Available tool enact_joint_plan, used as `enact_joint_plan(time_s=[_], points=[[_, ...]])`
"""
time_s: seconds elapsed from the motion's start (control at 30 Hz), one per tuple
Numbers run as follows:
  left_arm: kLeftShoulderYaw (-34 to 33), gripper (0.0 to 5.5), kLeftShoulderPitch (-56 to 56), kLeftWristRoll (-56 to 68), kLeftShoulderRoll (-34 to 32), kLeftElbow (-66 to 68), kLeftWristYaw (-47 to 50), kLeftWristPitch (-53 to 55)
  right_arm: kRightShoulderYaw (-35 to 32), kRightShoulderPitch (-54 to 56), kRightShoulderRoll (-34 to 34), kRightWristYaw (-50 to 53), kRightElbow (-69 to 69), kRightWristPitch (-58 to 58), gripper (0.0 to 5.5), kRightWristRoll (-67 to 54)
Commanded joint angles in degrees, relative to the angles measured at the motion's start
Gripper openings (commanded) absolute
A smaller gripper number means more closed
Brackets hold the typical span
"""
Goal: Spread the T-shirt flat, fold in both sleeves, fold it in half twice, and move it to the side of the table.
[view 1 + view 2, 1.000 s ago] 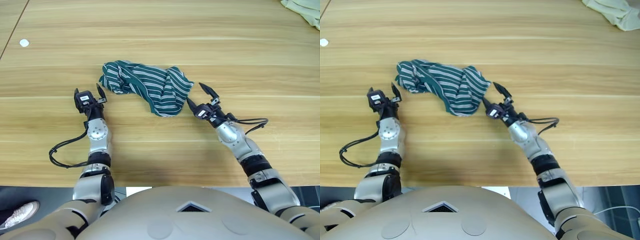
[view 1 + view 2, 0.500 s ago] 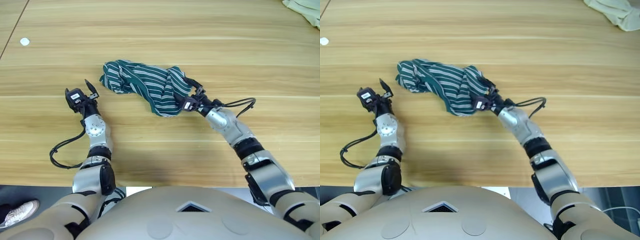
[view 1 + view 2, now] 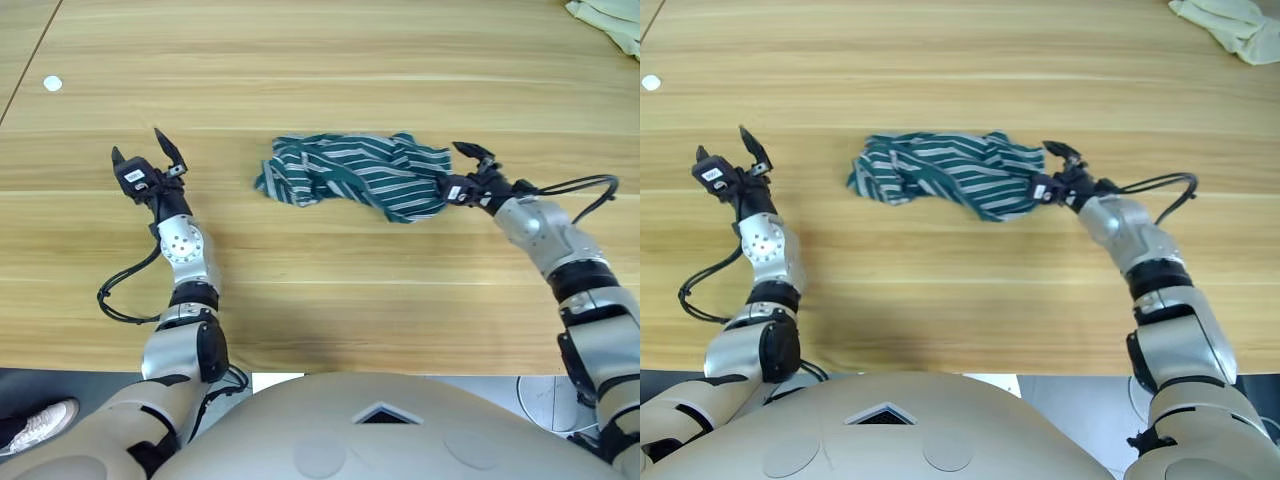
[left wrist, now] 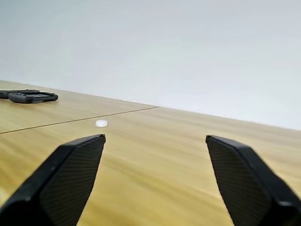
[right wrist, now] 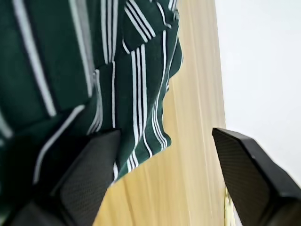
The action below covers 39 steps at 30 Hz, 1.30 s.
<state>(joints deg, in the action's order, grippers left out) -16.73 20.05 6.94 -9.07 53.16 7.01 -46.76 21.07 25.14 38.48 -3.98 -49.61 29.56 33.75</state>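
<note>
Wooden worktop (image 3: 330, 300): left claw (image 3: 138, 145) is held wide, tips upturned; right claw (image 3: 456, 170) is spread, one finger hidden by the T-shirt (image 3: 345, 172)

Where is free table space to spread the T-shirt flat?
Bare wood lies between the T-shirt and the left gripper, and between the T-shirt and the table's near edge. It is crowded at the right gripper, against the cloth.

T-shirt (image 3: 350, 177) on table (image 3: 330, 60), right gripper (image 3: 460, 172) at its right end, left gripper (image 3: 138, 148) well left
</note>
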Motion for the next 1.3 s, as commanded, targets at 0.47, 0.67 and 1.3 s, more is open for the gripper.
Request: enact_joint_plan(time_s=[0.47, 0.67, 1.3], points=[[18.63, 3.98, -16.78, -8.2, -3.96, -23.25, -25.37, -3.12, -14.92, -7.1, -16.69, 1.01, 31.5, 2.98, 3.6, -29.74], [22.85, 3.98, -7.95, -19.4, -3.76, -15.94, -20.88, 3.32, -9.17, -8.26, -19.73, 1.71, 27.21, 3.21, 3.6, -18.93], [29.31, 3.98, -20.85, 8.08, 5.34, -38.72, -38.1, 39.04, -12.9, -0.65, -21.81, 8.78, 11.56, 7.41, 3.6, -16.43]])
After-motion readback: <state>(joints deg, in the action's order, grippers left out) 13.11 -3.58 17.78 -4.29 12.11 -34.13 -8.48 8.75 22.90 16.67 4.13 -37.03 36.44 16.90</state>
